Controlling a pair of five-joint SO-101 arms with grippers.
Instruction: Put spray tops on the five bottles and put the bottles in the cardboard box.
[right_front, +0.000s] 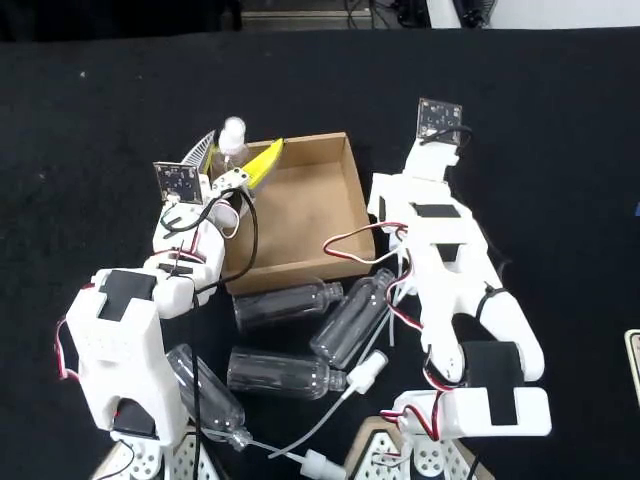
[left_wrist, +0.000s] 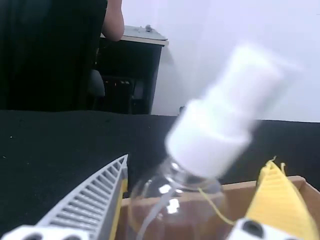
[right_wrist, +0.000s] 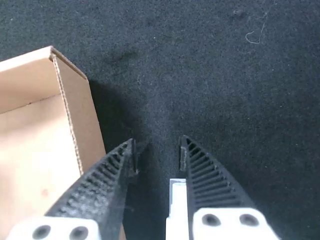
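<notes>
Clear bottle (left_wrist: 170, 200) within left end effector (left_wrist: 199, 161)

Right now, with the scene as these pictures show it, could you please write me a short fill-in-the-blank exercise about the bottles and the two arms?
1. The left gripper's fingers are wide apart around a bottle that already carries a white ___.
2. ___ other bottles lie on the table, on the near side of the cardboard box.
3. The fingers of the right gripper are ___, with nothing between them.

Missing words: spray top; four; open.
</notes>
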